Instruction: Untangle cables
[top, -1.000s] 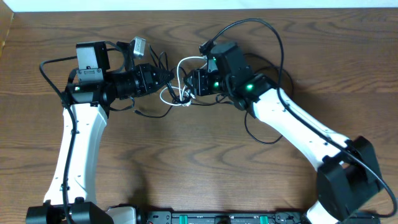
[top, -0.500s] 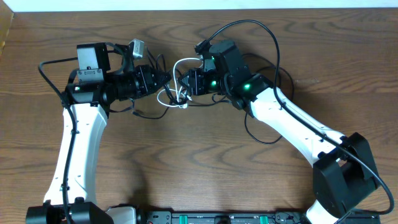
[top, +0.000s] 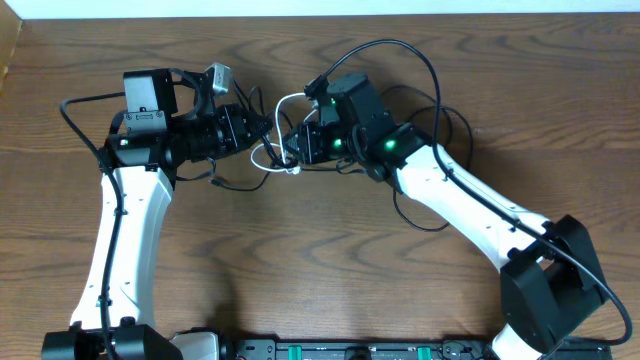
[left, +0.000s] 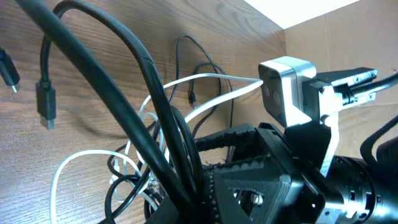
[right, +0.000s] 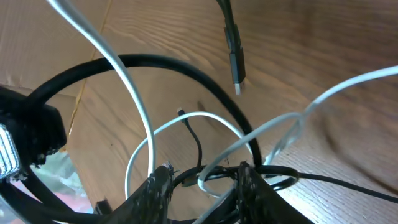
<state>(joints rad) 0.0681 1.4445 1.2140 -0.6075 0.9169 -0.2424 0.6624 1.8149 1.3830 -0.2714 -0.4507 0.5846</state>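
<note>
Several cables (top: 270, 158) knot at 12 o'clock above table (top: 330, 260); left end effector (top: 265, 128) clenched on them, right end effector (right: 202, 186) parted around white loop (right: 199, 114). Pulling apart could cinch knot tighter.

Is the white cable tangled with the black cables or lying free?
Tangled. The white cable loops through the thin black cables in one knot.

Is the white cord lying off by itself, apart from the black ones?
No, in the right wrist view the white cable loops in among the black cables in one tangle.
</note>
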